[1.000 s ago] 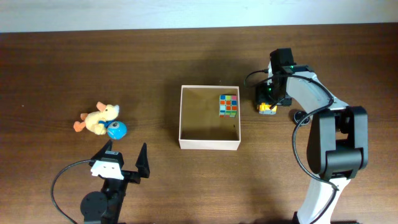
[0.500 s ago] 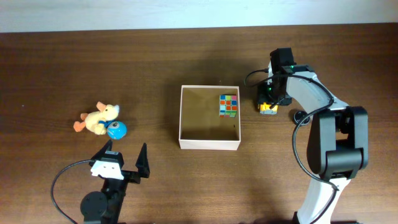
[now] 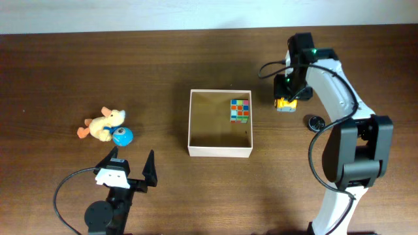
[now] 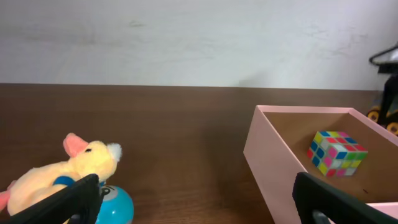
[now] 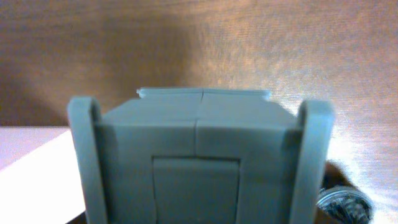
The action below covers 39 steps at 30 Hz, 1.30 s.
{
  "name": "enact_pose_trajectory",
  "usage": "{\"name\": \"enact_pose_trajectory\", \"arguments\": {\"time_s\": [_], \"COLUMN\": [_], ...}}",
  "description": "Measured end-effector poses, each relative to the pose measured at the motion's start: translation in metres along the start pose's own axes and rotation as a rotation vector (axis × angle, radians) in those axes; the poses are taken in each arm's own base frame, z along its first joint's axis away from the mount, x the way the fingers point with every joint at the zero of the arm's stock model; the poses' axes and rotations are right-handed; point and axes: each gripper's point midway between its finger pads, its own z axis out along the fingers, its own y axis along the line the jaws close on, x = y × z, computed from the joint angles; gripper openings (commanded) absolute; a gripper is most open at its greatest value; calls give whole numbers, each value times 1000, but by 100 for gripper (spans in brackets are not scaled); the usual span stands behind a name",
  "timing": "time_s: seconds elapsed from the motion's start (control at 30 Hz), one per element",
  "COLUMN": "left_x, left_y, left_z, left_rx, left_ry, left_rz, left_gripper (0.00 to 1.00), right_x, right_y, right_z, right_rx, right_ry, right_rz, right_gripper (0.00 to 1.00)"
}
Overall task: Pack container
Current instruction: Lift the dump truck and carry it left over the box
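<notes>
container [image 3: 220, 152] set just left of the right gripper [image 3: 285, 98], colour cube [image 3: 240, 111] seen inside in the corner nearest those fingers, right fingers closed on a small yellow toy [image 3: 282, 105], left gripper [image 3: 132, 158] spread wide open

Left arm [image 3: 104, 212]: folded low at the near side.
Left gripper [image 3: 132, 155]: fingers spread wide, holding nothing.
Right arm [image 3: 336, 78]: stretched far forward, wrist bent down.
Right gripper [image 3: 285, 99]: fingers [image 5: 84, 155] clamped on a yellow toy [image 3: 283, 104].
</notes>
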Motion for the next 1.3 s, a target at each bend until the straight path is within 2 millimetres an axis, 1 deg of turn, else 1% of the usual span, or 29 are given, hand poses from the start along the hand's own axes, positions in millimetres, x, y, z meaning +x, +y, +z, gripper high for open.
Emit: {"name": "enact_pose_trajectory", "arguments": {"time_s": [0.1,0.17,0.3,0.37,0.47,0.5,0.6,0.63,0.67,0.8,0.97,1.03,1.1,1.3], "left_x": [0,0,0,0,0,0,0,0,0,0,0,0,0,0], "left_y": [0,0,0,0,0,0,0,0,0,0,0,0,0,0], "left_z": [0,0,0,0,0,0,0,0,0,0,0,0,0,0], "left_rx": [0,0,0,0,0,0,0,0,0,0,0,0,0,0], "left_ry": [0,0,0,0,0,0,0,0,0,0,0,0,0,0], "left_rz": [0,0,0,0,0,0,0,0,0,0,0,0,0,0], "left_gripper": [99,99,99,99,99,99,99,99,99,99,99,99,99,99], "right_x": [-7,-9,-14,-15,-12,-10,-2,3,7,28,43,48,51,57], "right_y": [4,8,26,40,69,82,116,129,136,179,220,230,236,244], "right_z": [-22,-32,-55,-67,-80,-84,-89,-90,-90,-92,-96,-97,-98,-99], "right_rx": [-3,-5,-15,-25,-54,-67,-95,-105,-111,-142,-179,-181,-170,-110], "right_ry": [-13,-16,-38,-52,-68,-72,-83,-81,-78,-77,-102,-107,-117,-148], "right_rz": [-20,-31,-72,-108,-178,-206,-278,-307,-322,-405,-416,-400,-373,-256], "right_gripper": [55,55,55,56,56,56,56,56,56,56,56,56,56,56]}}
